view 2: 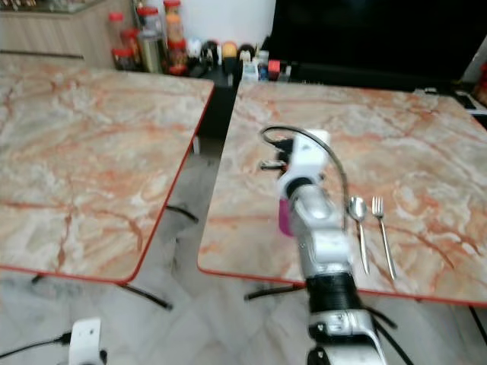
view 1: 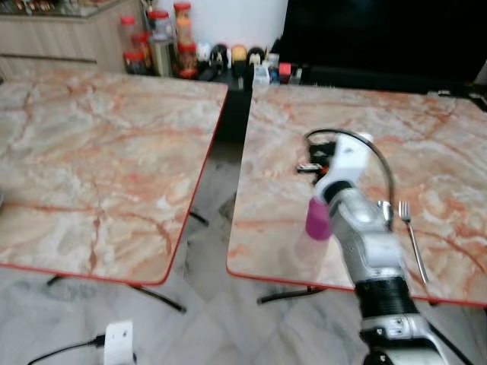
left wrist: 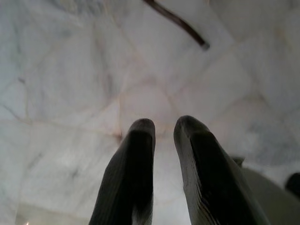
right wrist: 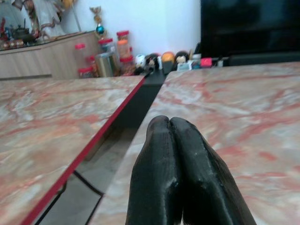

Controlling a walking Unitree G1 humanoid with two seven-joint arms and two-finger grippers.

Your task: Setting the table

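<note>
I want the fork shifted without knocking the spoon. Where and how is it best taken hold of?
Grip the fork at mid-handle, coming from straight above with the fingers across its width. It lies flat on the right table, tines away from the robot, and the spoon lies close on its left, so come in from the right side.

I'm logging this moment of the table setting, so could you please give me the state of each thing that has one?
Right gripper: shut, empty, above the right table.
Left gripper: slightly open, empty, above the floor.
Spoon: flat on the right table, beside the fork.
Fork: flat on the right table.
Jars: upright, lids on.
</note>
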